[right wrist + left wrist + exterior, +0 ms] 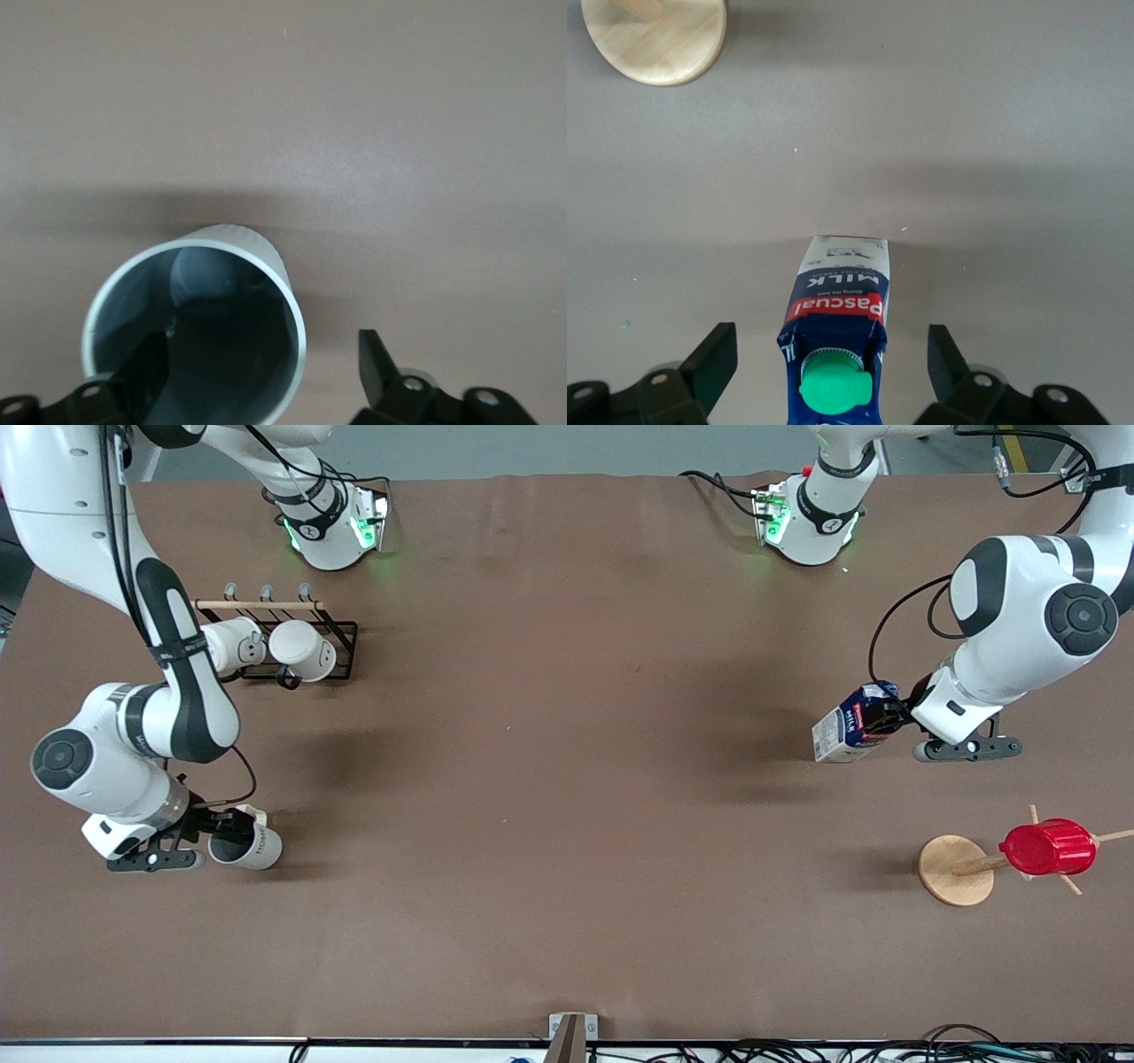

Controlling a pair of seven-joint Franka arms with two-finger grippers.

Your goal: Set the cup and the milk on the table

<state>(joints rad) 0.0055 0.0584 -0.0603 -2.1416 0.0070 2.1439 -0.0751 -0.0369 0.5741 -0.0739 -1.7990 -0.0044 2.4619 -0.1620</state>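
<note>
Left pincer [831, 363] gapes around the milk [837, 341]; right pincer [261, 367] straddles the cup [195, 332] rim on open table [567, 779].

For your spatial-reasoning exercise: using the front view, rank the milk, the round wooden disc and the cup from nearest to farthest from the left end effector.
1. Milk: at the left end effector.
2. Wooden disc: nearer the camera, same end of the table.
3. Cup: at the right arm's end.

- The milk carton [837, 332] carries "MILK" in white on its dark blue face.
- A red band on that carton reads "Pascual".
- The cup [246, 844] bears small dark lettering on its side, too small to read.
</note>
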